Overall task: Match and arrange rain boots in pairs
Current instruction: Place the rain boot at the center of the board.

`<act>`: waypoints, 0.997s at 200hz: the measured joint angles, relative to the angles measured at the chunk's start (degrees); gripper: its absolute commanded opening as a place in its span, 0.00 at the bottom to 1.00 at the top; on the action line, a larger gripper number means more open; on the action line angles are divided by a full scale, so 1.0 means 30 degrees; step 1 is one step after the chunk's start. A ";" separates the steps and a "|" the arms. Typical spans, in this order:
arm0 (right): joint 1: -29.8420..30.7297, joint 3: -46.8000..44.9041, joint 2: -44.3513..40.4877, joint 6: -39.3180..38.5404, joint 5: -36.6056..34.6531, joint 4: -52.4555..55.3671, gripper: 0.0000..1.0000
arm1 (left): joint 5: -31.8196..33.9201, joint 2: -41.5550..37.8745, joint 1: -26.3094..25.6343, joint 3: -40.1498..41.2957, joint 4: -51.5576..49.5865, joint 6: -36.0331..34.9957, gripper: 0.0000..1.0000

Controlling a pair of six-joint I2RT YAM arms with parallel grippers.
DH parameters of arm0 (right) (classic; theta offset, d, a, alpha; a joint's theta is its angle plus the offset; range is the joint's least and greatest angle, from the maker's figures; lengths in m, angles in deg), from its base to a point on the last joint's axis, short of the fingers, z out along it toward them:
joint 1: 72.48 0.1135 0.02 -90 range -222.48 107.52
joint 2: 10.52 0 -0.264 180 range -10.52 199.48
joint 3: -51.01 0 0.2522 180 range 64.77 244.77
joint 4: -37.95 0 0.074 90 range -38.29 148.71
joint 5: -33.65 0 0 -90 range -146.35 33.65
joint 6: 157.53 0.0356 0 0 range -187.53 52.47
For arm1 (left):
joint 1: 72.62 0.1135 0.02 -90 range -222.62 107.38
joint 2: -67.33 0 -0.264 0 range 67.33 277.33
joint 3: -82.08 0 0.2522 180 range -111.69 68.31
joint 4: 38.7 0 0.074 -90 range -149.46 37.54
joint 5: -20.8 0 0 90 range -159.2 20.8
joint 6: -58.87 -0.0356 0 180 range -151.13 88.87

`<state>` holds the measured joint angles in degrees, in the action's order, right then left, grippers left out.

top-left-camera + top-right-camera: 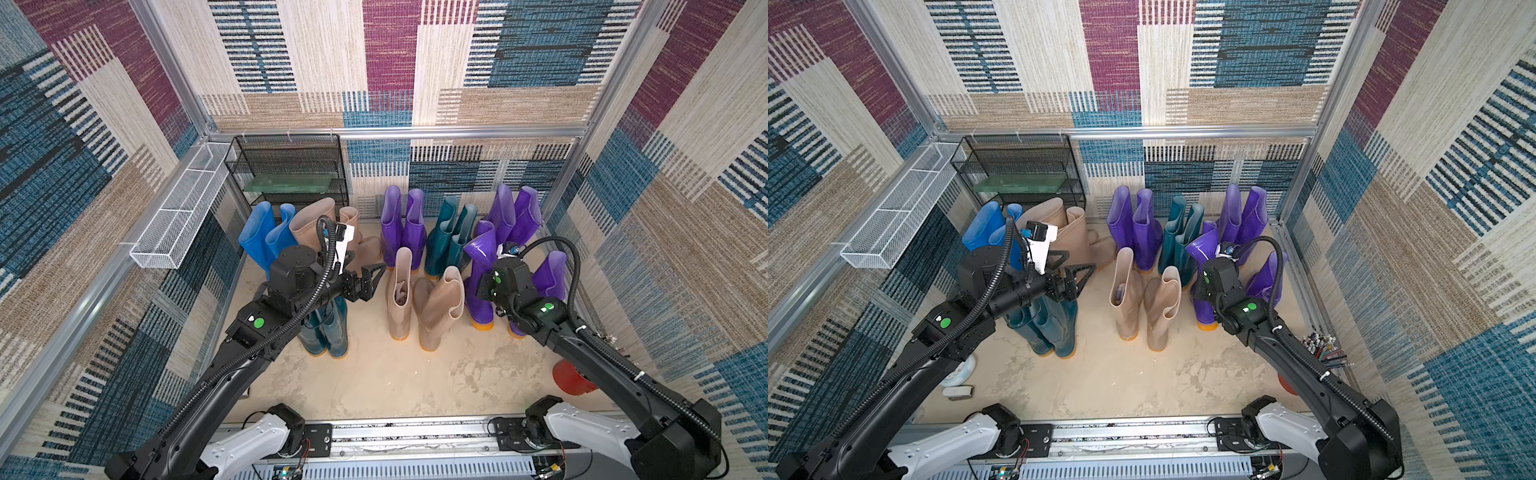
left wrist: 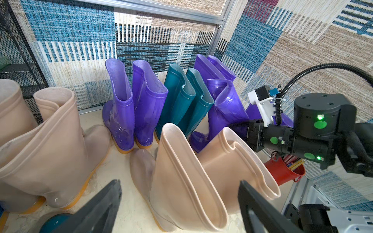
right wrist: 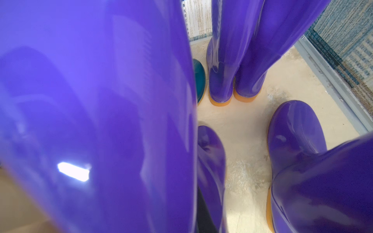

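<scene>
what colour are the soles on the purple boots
Orange-yellow soles, clearest in the right wrist view under the upright purple boots.

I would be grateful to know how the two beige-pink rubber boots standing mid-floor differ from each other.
The beige-pink rubber boot nearer the left arm has a plain oval shaft opening. The beige-pink rubber boot nearer the right arm has its rim buckled inward. Something lies inside the former, but nothing shows in the latter. Both are orange-soled and stand side by side.

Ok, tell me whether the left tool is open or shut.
Open: in the left wrist view, the left tool has its fingers wide apart, gripping nothing.
</scene>
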<state>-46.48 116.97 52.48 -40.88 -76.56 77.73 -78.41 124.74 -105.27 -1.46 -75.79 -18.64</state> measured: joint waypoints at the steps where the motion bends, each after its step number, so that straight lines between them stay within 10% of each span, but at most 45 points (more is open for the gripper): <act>1: -0.0029 0.0000 0.0015 0.0000 0.0036 -0.0015 0.00 | 0.0000 0.0000 0.0000 0.0000 0.0000 0.0000 0.92; 36: -0.0270 -0.0991 0.0204 0.0102 0.0204 -0.0758 0.04 | -0.0007 0.0073 0.0000 0.0022 0.0007 0.0000 0.92; 67: 0.0510 -0.2106 -0.0488 0.0954 0.0408 -0.1078 0.60 | -0.0022 0.0124 0.0000 0.0044 0.0007 0.0000 0.91; 86: 0.1180 -0.2229 -0.1158 0.1472 0.0510 -0.0583 0.75 | -0.0058 0.0153 0.0000 0.0044 0.0007 0.0000 0.92; 199: 0.1705 0.4539 -0.3993 0.0554 -0.2943 0.5013 0.93 | -0.0495 -0.0117 0.0015 0.0044 0.0036 0.0168 0.92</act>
<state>-41.37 130.59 40.50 -39.21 -85.39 92.77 -79.90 124.39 -105.22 -1.33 -75.68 -18.13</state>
